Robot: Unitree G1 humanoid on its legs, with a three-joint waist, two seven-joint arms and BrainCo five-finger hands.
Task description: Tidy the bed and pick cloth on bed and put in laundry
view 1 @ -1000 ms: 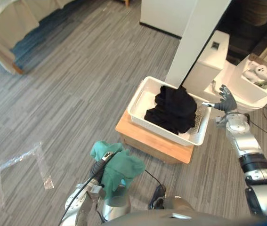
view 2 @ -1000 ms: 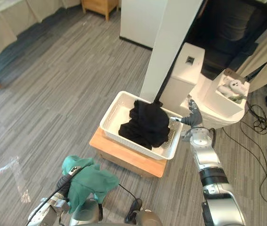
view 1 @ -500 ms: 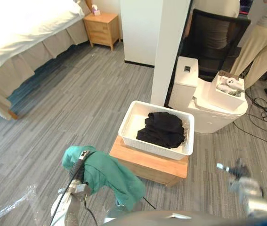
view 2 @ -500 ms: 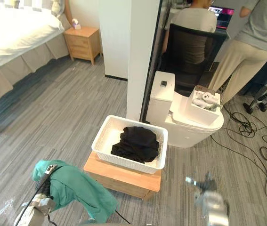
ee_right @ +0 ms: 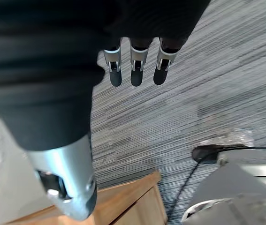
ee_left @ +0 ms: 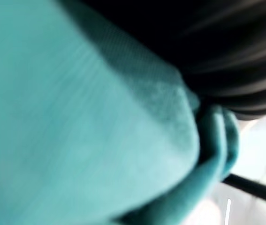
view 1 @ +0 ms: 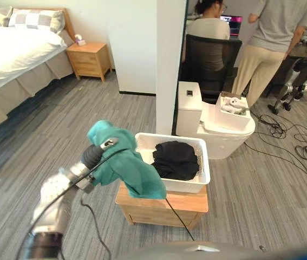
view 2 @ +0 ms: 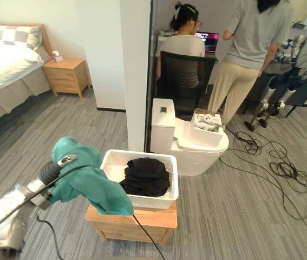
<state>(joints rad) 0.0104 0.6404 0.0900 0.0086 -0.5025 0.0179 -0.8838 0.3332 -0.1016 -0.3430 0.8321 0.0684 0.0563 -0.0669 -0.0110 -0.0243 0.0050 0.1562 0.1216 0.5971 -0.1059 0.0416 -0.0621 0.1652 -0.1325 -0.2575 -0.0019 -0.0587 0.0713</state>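
I am raising the green cloth [view 1: 123, 165] beside the white basket [view 1: 188, 186], left hand [view 1: 92, 156] grip hidden, right hand [ee_right: 138, 57] hanging relaxed.

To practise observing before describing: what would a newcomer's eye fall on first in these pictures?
A teal cloth hangs from the raised left arm, at the left edge of a white basket of black clothes on a wooden stand. Behind, one person sits in a chair and a second person stands beside.
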